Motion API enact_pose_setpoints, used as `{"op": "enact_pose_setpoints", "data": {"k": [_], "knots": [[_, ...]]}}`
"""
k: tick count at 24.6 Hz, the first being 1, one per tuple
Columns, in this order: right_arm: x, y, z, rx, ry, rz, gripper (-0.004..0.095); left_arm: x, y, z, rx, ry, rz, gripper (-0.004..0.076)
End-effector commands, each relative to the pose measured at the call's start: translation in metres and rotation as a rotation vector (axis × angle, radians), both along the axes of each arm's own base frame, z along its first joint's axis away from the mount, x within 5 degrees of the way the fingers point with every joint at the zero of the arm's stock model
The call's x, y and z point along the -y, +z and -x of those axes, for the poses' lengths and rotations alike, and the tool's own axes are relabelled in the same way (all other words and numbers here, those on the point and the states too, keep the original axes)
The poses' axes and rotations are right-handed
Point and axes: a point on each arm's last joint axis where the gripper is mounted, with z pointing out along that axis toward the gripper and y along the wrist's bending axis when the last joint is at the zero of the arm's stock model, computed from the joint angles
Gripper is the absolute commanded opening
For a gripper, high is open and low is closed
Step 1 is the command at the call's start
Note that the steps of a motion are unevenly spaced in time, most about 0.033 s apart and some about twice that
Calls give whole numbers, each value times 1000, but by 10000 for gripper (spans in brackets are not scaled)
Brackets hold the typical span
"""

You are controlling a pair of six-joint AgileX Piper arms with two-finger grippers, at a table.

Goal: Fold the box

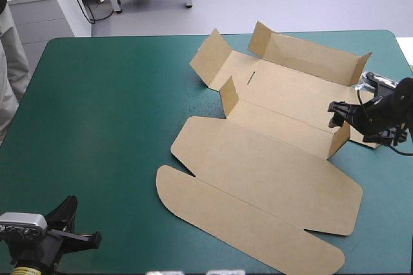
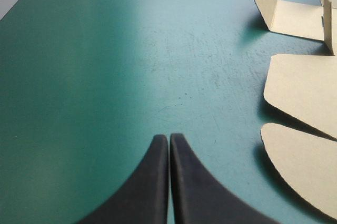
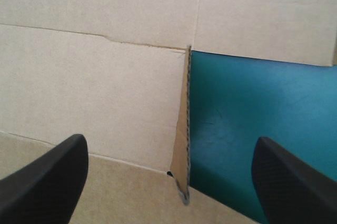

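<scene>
The brown box (image 1: 271, 159) lies on the teal-green cover, right of the middle. Its far wall (image 1: 310, 52) and a left flap (image 1: 210, 59) stand raised, and the lid (image 1: 258, 217) lies flat toward the front edge. My right gripper (image 1: 337, 115) is open at the box's right end. In the right wrist view a small upright tab (image 3: 184, 129) stands edge-on between its fingers (image 3: 169, 140), with a box panel (image 3: 95, 92) behind. My left gripper (image 1: 68, 210) sits at the front left corner, shut and holding nothing (image 2: 169, 137). The lid's rounded corners (image 2: 300, 92) lie off to its right.
The teal-green cover (image 1: 97, 113) stretches wide between the left gripper and the box. The table's right edge (image 1: 403, 55) runs close behind the right gripper. The front edge lies just under the left gripper.
</scene>
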Motion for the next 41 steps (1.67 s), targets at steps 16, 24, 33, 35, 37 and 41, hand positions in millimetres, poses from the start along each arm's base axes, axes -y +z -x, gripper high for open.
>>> {"op": "enact_pose_setpoints", "data": {"k": [16, 24, 33, 35, 37, 41], "knots": [[1, -15, -26, -31, 123, -65, -2, 0, 13, -1, 78, 0, 31, -8], [-42, 19, -40, 85, 391, 18, -2, 0, 13, -1, 78, 0, 31, -8], [-102, 34, -60, 116, 709, 63, -2, 0, 13, -1, 78, 0, 31, -8], [-113, 31, -64, 86, 765, 73, -2, 0, 13, -1, 78, 0, 31, -8], [-124, 27, -69, 74, 825, 101, -2, 0, 13, -1, 78, 0, 31, -8], [-143, 23, -77, 99, 953, 143, -4, 0, 13, -1, 78, 0, 31, -8]]}}
